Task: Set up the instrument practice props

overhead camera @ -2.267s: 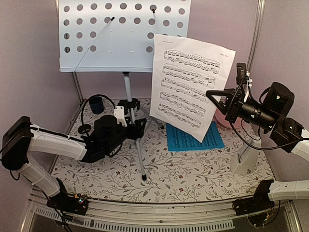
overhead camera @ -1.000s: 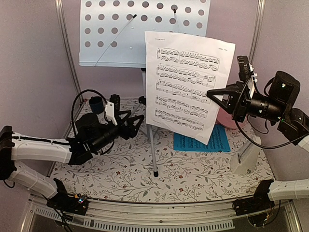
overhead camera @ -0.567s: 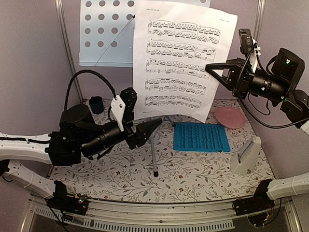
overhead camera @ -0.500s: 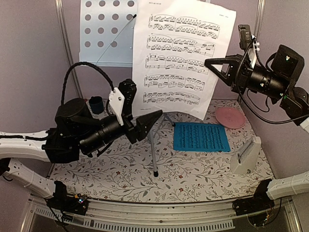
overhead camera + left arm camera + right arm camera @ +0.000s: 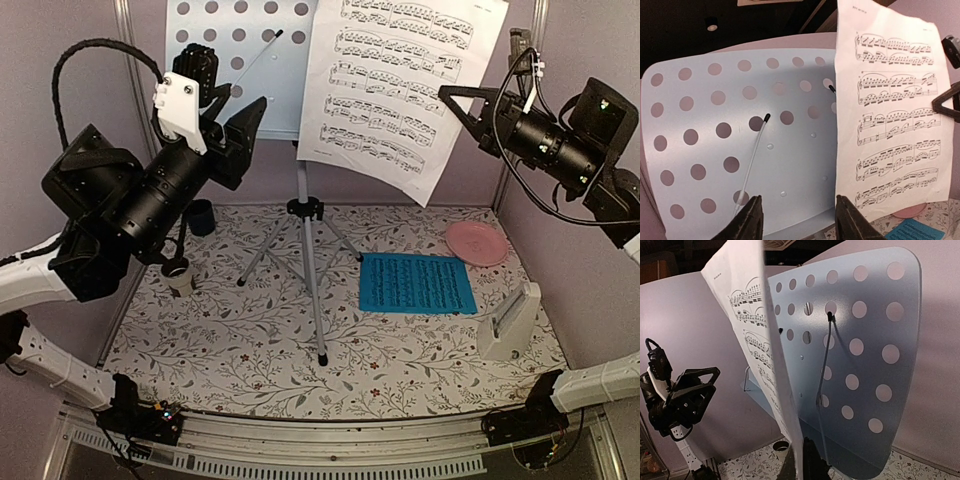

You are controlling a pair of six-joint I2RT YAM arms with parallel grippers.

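Note:
The silver tripod music stand (image 5: 304, 250) stands mid-table, its perforated tray (image 5: 235, 60) at the top back. My right gripper (image 5: 452, 98) is shut on the right edge of the white music sheet (image 5: 400, 90) and holds it upright in the air just in front of the tray's right half. In the right wrist view the sheet (image 5: 752, 335) is edge-on in the gripper (image 5: 802, 462). My left gripper (image 5: 238, 122) is open and empty, raised before the tray's lower lip (image 5: 790, 220). The blue music sheet (image 5: 415, 285) lies flat on the table. The white metronome (image 5: 510, 322) stands at the right.
A pink round plate (image 5: 477, 242) lies at the back right. Two small cups (image 5: 200, 216) (image 5: 178, 270) stand at the left behind my left arm. Purple walls and metal posts close in the sides and back.
My left gripper has left the stand's lower pole and risen to tray height, open. My right gripper has lifted the white sheet up and nearer the tray.

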